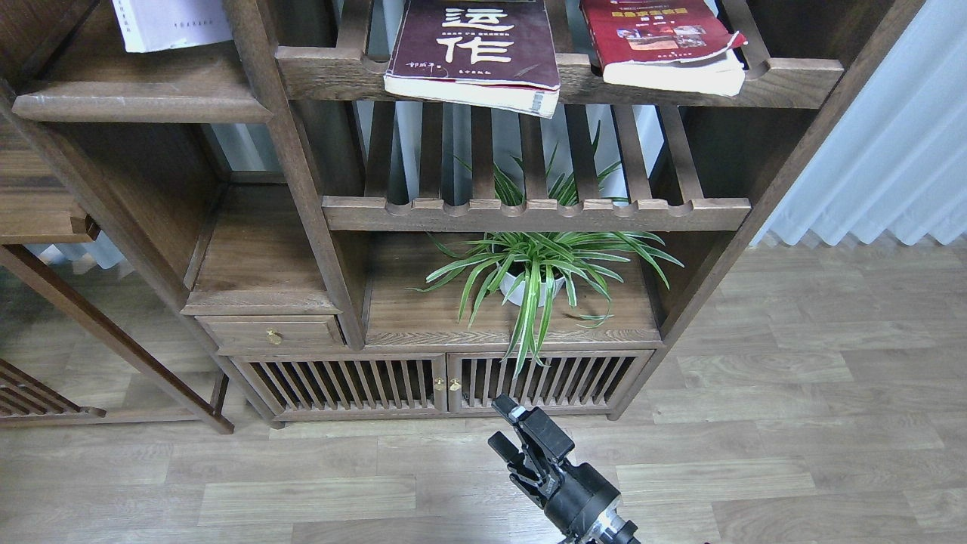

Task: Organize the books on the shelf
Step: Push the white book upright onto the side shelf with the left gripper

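Head view, looking fwd and down at bookcase. Pale book (168,24) hovers above solid dark shelf (143,102) at upper left, only its lower corner in frame; whatever may hold it is cut off by top edge. Maroon book (474,51) w/ white characters rests flat on slatted rack (559,81) at centre top, its front edge overhanging rail. Red book (665,44) lies just beside it to the right, also overhanging, curled cover at near corner. Potted plant (538,276) sits two levels lower, well apart from books.

Right gripper (505,427) hangs low over floor, near cabinet doors (446,384), holding nothing; fingers slightly parted, a narrow gap showing between them. Left gripper not visible.

Step in hand, judged: seating pale book on solid shelf. To do well: push book fully back from rounded front edge, square spine to upright post, leave room alongside for other two. For next pick, approach maroon book by overhanging edge, pinch across thickness, lift clear of rail notches before sliding left. Risk: overhanging books tip forward if nudged.
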